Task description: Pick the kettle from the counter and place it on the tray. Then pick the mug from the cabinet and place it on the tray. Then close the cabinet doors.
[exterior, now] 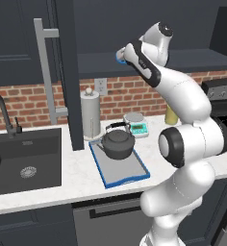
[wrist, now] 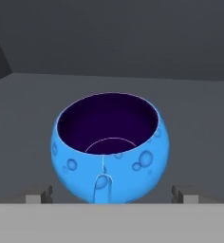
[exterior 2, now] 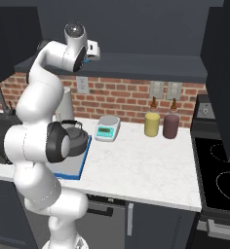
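The bright blue mug [wrist: 109, 147] stands upright on the cabinet [exterior: 192, 60] shelf, its small handle facing the hand camera. My gripper [wrist: 111, 194] is raised into the open cabinet, open, with one fingertip [wrist: 40, 194] on each side of the mug and a small gap to it. From the base the gripper [exterior: 120, 54] hides all but a sliver of the mug [exterior: 118, 57]. The dark grey kettle [exterior: 118, 142] sits on the blue-rimmed tray [exterior: 127, 175] on the white counter [exterior 2: 136, 160]. An open navy cabinet door [exterior: 19, 43] with its bar handle [exterior: 44, 72] hangs at the left.
A paper-towel cylinder [exterior: 90, 115] and a small scale [exterior: 136, 123] stand behind the tray. The sink [exterior: 24, 161] lies to the left. Yellow [exterior 2: 152, 122] and maroon [exterior 2: 170, 125] jars stand by the brick wall, the stove [exterior 2: 219, 180] at right. Another open door [exterior 2: 224, 73] hangs there.
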